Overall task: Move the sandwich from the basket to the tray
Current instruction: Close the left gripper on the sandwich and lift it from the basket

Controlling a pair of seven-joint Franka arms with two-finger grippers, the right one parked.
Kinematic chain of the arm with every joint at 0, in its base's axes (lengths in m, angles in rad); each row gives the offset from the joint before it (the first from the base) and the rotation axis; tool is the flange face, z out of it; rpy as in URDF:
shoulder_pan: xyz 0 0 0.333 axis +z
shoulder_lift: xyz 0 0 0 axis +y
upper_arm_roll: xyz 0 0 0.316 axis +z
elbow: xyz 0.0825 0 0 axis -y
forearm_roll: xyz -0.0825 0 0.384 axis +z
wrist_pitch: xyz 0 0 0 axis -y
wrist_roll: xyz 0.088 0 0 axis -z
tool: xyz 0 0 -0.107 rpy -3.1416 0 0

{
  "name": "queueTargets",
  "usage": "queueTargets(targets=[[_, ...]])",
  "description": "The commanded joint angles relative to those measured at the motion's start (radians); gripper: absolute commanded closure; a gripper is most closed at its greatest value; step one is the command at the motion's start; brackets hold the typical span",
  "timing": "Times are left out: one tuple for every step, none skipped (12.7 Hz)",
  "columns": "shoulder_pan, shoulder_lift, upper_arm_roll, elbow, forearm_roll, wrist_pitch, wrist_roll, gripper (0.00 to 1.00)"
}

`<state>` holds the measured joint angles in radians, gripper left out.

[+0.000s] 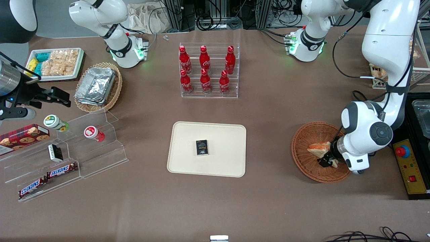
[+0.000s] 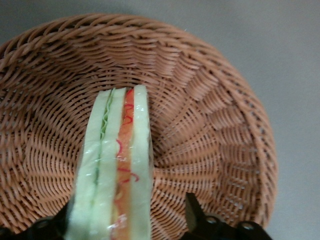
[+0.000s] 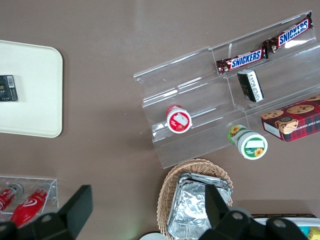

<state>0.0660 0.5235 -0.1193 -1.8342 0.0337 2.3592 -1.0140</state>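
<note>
The sandwich (image 1: 319, 148) stands on edge in the reddish-brown wicker basket (image 1: 297, 148), toward the working arm's end of the table. In the left wrist view the sandwich (image 2: 117, 165) shows white bread with green and orange-red filling, wrapped in clear film, against the basket's weave (image 2: 215, 125). My left gripper (image 1: 327, 160) is down in the basket, open, with its jaws either side of the sandwich (image 2: 122, 222). One black finger (image 2: 192, 212) stands clear of the bread; the other is mostly hidden by it. The cream tray (image 1: 188, 141) lies at the table's middle.
A small dark box (image 1: 202, 147) lies on the tray. A clear rack of red cola bottles (image 1: 209, 70) stands farther from the front camera than the tray. A clear stepped shelf with snacks (image 1: 67, 158) and a tan basket of foil containers (image 1: 97, 85) lie toward the parked arm's end.
</note>
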Motion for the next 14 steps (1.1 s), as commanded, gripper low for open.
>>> queueTargets(targets=[[-0.023, 0.018, 0.007, 0.041, 0.015, -0.009, -0.034, 1.00], [-0.025, 0.015, 0.007, 0.041, 0.015, -0.011, -0.032, 1.00], [-0.025, 0.009, 0.007, 0.042, 0.015, -0.015, -0.032, 1.00], [-0.026, 0.000, 0.006, 0.047, 0.014, -0.035, -0.034, 1.00], [-0.026, -0.017, 0.004, 0.070, 0.014, -0.084, -0.032, 1.00], [-0.028, -0.045, 0.001, 0.091, 0.012, -0.156, -0.026, 1.00], [-0.028, -0.077, -0.006, 0.120, 0.011, -0.222, -0.012, 1.00], [-0.028, -0.100, -0.020, 0.163, 0.011, -0.301, 0.018, 1.00], [-0.028, -0.111, -0.026, 0.220, 0.009, -0.395, 0.044, 1.00], [-0.028, -0.111, -0.036, 0.293, 0.009, -0.485, 0.067, 1.00], [-0.026, -0.106, -0.061, 0.379, 0.009, -0.574, 0.098, 1.00], [-0.026, -0.102, -0.078, 0.451, 0.008, -0.648, 0.127, 1.00], [-0.028, -0.096, -0.100, 0.505, 0.008, -0.691, 0.162, 1.00], [-0.034, -0.094, -0.124, 0.521, 0.008, -0.699, 0.217, 1.00]])
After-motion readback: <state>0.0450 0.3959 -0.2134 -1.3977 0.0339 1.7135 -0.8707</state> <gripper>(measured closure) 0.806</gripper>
